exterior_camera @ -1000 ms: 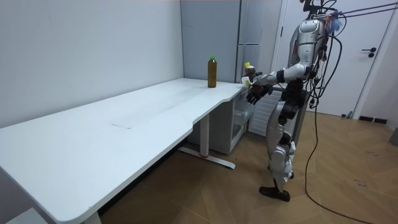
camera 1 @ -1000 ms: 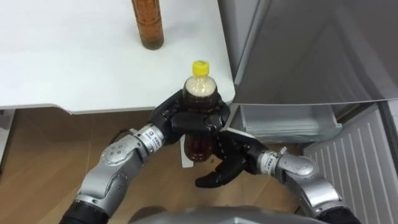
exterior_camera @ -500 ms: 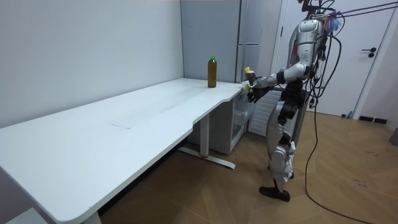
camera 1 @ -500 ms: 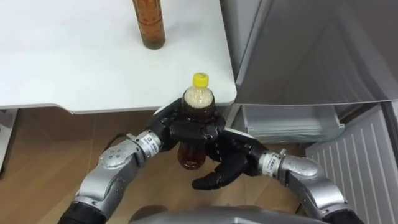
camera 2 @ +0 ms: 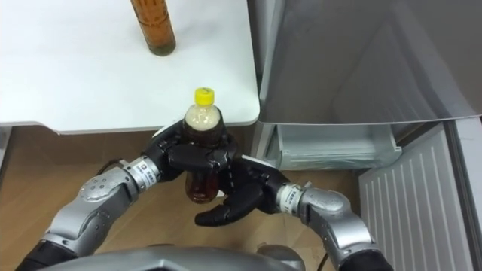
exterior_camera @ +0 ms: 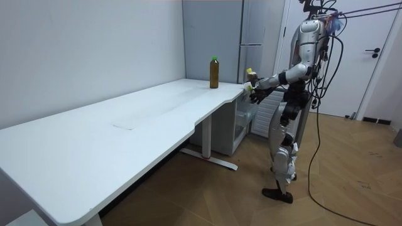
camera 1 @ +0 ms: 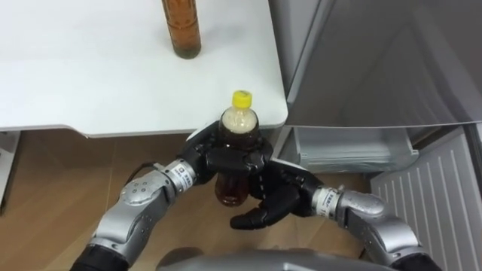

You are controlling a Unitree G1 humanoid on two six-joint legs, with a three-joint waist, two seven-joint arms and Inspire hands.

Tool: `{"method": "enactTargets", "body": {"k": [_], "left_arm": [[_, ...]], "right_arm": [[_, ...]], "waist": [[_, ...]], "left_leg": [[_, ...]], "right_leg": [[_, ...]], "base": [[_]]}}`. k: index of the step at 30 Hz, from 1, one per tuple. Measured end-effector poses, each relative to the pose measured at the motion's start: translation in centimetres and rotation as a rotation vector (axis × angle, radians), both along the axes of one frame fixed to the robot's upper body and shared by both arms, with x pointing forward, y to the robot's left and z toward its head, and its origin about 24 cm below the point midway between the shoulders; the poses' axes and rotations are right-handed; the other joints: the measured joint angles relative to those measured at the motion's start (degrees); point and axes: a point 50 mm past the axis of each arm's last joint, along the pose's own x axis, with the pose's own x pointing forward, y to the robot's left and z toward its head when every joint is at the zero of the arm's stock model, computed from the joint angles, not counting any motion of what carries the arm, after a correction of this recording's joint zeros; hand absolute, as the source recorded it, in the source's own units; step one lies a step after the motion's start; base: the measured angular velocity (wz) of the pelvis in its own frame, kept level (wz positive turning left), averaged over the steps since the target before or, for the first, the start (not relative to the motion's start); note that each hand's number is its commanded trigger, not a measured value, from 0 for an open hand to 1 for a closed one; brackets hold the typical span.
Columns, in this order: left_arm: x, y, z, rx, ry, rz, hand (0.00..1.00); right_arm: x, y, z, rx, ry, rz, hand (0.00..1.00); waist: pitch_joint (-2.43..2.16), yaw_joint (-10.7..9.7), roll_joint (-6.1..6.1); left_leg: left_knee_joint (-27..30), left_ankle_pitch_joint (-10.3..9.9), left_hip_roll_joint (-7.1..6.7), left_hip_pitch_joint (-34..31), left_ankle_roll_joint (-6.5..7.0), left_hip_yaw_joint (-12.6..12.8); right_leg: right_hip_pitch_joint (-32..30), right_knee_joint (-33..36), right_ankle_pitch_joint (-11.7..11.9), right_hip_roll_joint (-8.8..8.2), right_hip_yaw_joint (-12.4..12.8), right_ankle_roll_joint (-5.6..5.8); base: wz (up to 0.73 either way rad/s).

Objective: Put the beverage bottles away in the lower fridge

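A brown drink bottle with a yellow cap (camera 1: 240,126) hangs upright just off the white table's (camera 1: 90,75) near corner, with my left hand (camera 1: 223,156) shut round its middle. My right hand (camera 1: 276,197) is open beside and below the bottle on its right, fingers loosely spread under its base. A second brown bottle (camera 1: 181,27) stands on the table farther back. In the room view I stand at the table's end by the fridge (exterior_camera: 252,37), holding the bottle (exterior_camera: 252,76) out in front of me.
To my right the lower fridge compartment stands open, showing a pale drawer (camera 1: 350,147) and the swung-out ribbed door (camera 1: 425,199). The grey upper fridge door (camera 1: 376,60) rises above it. Wooden floor lies below the table edge.
My left hand has lowered the yellow-capped bottle a little and drawn it slightly toward me. The right hand has stayed beneath it.
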Motion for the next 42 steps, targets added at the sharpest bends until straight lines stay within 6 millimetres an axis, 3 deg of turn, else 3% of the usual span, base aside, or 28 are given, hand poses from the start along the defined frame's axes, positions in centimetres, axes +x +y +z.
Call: {"method": "enactTargets", "body": {"k": [6,17,18,19,20,29,40,41,42], "left_arm": [[0.0,-0.1,-0.3,0.001,0.008,0.008,1.00],[0.2,-0.1,-0.2,0.010,-0.001,0.007,1.00],[0.2,-0.1,-0.2,0.010,-0.001,0.008,1.00],[0.2,-0.1,-0.2,0.010,-0.002,0.009,1.00],[0.2,-0.1,-0.2,0.011,-0.002,0.011,1.00],[0.0,-0.6,-0.3,0.003,0.006,-0.015,1.00],[-0.2,-0.8,-0.5,-0.036,0.058,-0.002,1.00],[-0.2,-0.8,-0.5,-0.036,0.059,-0.003,0.95],[-0.2,-0.8,-0.5,-0.036,0.059,-0.004,0.83]], "right_arm": [[-0.2,0.2,-0.3,0.015,0.032,-0.032,0.00],[-0.5,0.4,-0.4,0.053,0.070,-0.084,0.02],[-0.5,0.5,-0.4,0.060,0.076,-0.092,0.30],[-0.5,0.5,-0.4,0.064,0.081,-0.098,0.82],[-0.6,0.5,-0.5,0.074,0.092,-0.114,1.00],[-0.9,0.3,-1.2,0.048,0.164,-0.238,1.00],[-1.1,0.3,-1.4,0.038,0.171,-0.231,1.00],[-1.1,0.3,-1.4,0.037,0.171,-0.231,1.00],[-1.2,0.2,-1.4,0.035,0.170,-0.231,1.00]], "waist": [[0.00,0.6,0.16],[-0.07,2.6,1.11],[-0.07,2.6,1.11],[-0.08,2.6,1.10],[-0.08,2.6,1.10],[-0.11,2.8,1.04],[-0.24,2.8,0.89],[-0.24,2.8,0.89],[-0.23,2.7,0.90]], "left_leg": [[0.2,0.0,0.13,-0.2,0.00,0.0],[-0.1,0.0,0.13,0.0,0.01,0.4],[-0.1,0.0,0.13,0.1,0.00,0.5],[-0.1,0.0,0.12,0.1,0.00,0.5],[-0.1,0.0,0.12,0.2,0.00,0.5],[-0.5,0.0,0.11,0.5,0.00,0.8],[-0.5,0.0,0.12,0.5,0.00,0.9],[-0.5,0.0,0.12,0.5,0.00,0.9],[-0.5,0.0,0.12,0.4,0.00,0.9]], "right_leg": [[0.0,0.2,0.0,-0.14,-1.6,-0.07],[-0.2,0.2,0.1,-0.17,-1.3,-0.08],[-0.2,0.2,0.1,-0.17,-1.3,-0.08],[-0.2,0.2,0.1,-0.17,-1.3,-0.08],[-0.2,0.2,0.1,-0.17,-1.3,-0.08],[-0.2,0.2,0.1,-0.18,-1.3,-0.07],[-0.2,0.2,0.1,-0.16,-1.3,-0.08],[-0.2,0.2,0.1,-0.16,-1.3,-0.08],[-0.2,0.2,0.1,-0.16,-1.3,-0.08]], "base": [[0.00],[-0.02],[-0.03],[0.00],[0.00],[-0.01],[0.00],[0.00],[0.00]]}}
